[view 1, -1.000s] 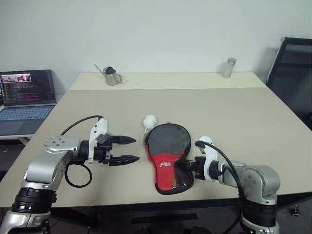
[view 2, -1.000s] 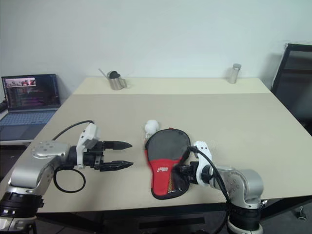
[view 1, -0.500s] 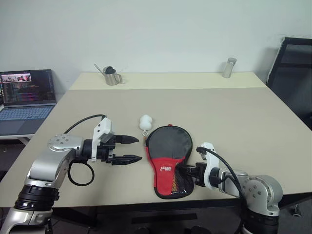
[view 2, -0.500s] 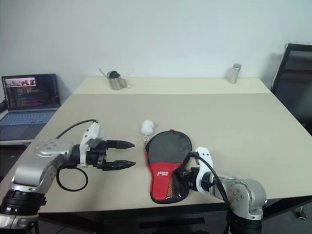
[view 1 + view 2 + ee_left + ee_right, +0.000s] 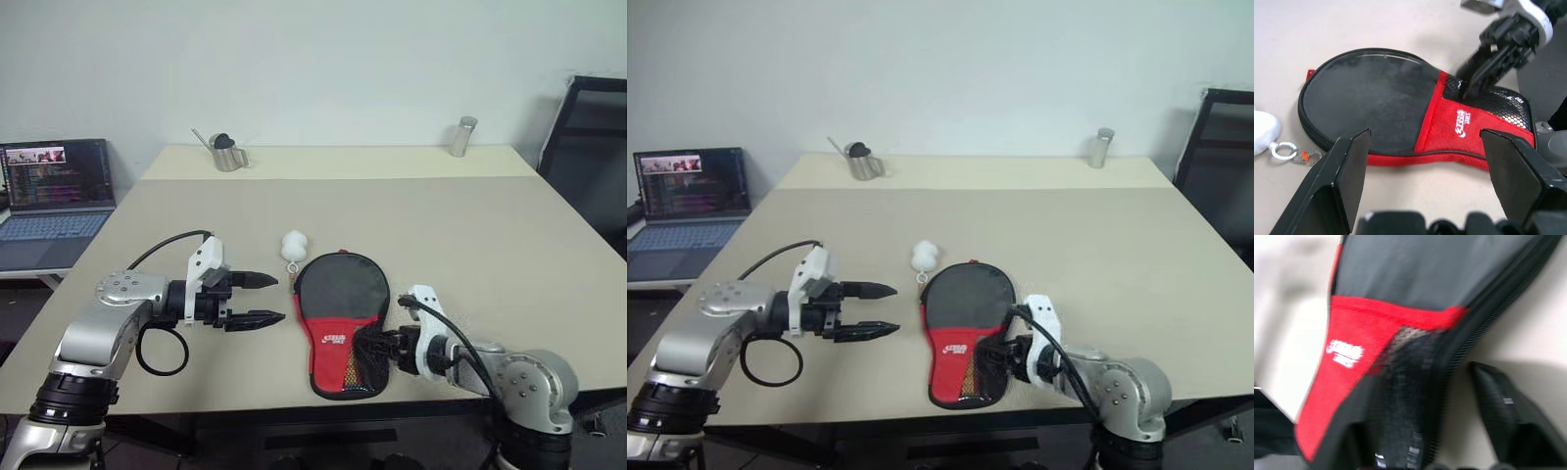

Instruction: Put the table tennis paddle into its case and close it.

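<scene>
Head views: the case (image 5: 341, 318) lies flat on the table (image 5: 470, 225), near its front edge, between the two arms. Its round part is black fabric; the narrow end is red with a white logo and black mesh. The paddle cannot be seen; judged from the full, flat outline, it probably sits inside. A white fluffy charm (image 5: 293, 245) lies just beside the round end on a ring. The left gripper (image 5: 257, 299) hovers beside the case, apart from it, fingers spread. The right gripper (image 5: 377, 350) sits at the mesh end.

Left wrist view: the zip edge runs around the black disc, and the seam looks closed along the near side. The right gripper's fingers (image 5: 1484, 73) rest at the mesh pocket.

Right wrist view: its fingers stand apart, one over the mesh, one (image 5: 1498, 406) on the table beside the case edge, pinching nothing.

Step in hand, as judged: finishing the closure. Confirm the zip is fully run home before withdrawing. The fabric is limp, so lift the fingers straight clear of the mesh to avoid dragging the case.
</scene>
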{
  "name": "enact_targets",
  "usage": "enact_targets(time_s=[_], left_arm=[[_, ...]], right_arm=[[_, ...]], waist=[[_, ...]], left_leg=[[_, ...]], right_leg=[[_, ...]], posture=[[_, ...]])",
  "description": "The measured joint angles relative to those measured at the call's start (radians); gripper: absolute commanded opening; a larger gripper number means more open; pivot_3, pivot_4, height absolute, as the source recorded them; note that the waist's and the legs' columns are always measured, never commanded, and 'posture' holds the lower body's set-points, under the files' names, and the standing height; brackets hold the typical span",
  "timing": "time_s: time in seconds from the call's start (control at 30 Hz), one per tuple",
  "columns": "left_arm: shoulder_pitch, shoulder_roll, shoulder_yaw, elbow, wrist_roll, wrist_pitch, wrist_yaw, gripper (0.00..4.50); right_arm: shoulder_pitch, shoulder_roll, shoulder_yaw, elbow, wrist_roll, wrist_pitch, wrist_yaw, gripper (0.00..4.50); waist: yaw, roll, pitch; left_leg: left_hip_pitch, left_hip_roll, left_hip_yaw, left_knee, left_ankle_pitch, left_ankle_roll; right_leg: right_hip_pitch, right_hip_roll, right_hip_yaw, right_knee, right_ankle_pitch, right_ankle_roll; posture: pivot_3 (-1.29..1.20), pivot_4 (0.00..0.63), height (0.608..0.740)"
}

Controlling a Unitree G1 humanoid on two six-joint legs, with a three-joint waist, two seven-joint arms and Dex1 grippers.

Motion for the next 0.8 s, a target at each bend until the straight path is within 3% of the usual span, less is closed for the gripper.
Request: enact_targets(time_s=[0.07, 0.27, 0.4, 0.6, 0.7, 0.8], left_arm=[[0.008, 0.000, 0.001, -0.001, 0.000, 0.000, 0.014, 3.90], [0.025, -0.022, 0.040, -0.005, 0.000, -0.002, 0.103, 3.90], [0.034, -0.026, 0.075, 0.007, -0.001, 0.003, 0.162, 3.90], [-0.018, -0.050, 0.076, 0.128, 0.049, -0.003, 0.275, 3.90], [-0.069, -0.058, 0.071, 0.211, 0.096, -0.024, 0.322, 4.46], [-0.137, -0.092, 0.049, 0.284, 0.138, -0.045, 0.358, 4.46]], right_arm=[[-0.020, -0.077, 0.014, -0.023, 0.023, -0.001, 0.052, 4.48], [-0.114, -0.248, 0.065, -0.029, 0.065, -0.170, 0.248, 4.48], [-0.221, -0.239, 0.124, 0.060, 0.035, -0.353, 0.317, 4.48], [-0.223, -0.227, 0.326, 0.183, -0.074, -0.573, 0.403, 4.48], [-0.202, -0.234, 0.417, 0.219, -0.136, -0.639, 0.430, 4.50], [-0.198, -0.246, 0.470, 0.243, -0.211, -0.705, 0.429, 4.50]], waist=[[0.003, 0.000, 0.000], [0.003, 0.000, 0.000], [0.003, 0.000, 0.000], [0.019, 0.000, 0.000], [0.023, -0.001, 0.000], [0.027, -0.001, 0.000]], left_leg=[[0.000, 0.000, 0.000, 0.000, 0.000, 0.000], [0.000, 0.001, 0.000, 0.000, 0.000, 0.000], [0.000, 0.001, 0.000, -0.001, 0.000, 0.000], [-0.001, -0.001, 0.000, 0.000, 0.000, 0.000], [-0.001, -0.002, 0.000, 0.000, 0.000, 0.000], [-0.001, -0.002, 0.000, 0.000, 0.000, 0.000]], right_leg=[[0.000, 0.000, 0.000, 0.000, 0.000, 0.000], [0.000, 0.000, -0.001, -0.001, 0.000, 0.000], [0.000, 0.000, -0.001, -0.001, 0.000, 0.000], [0.000, 0.001, -0.001, -0.001, 0.000, 0.000], [0.000, 0.002, -0.002, -0.001, 0.000, 0.000], [0.000, 0.001, -0.002, -0.001, 0.000, 0.000]], posture=[[0.00, 0.150, 0.740], [0.00, 0.150, 0.740], [0.00, 0.150, 0.740], [0.00, 0.150, 0.740], [0.00, 0.150, 0.740], [0.00, 0.150, 0.740]])
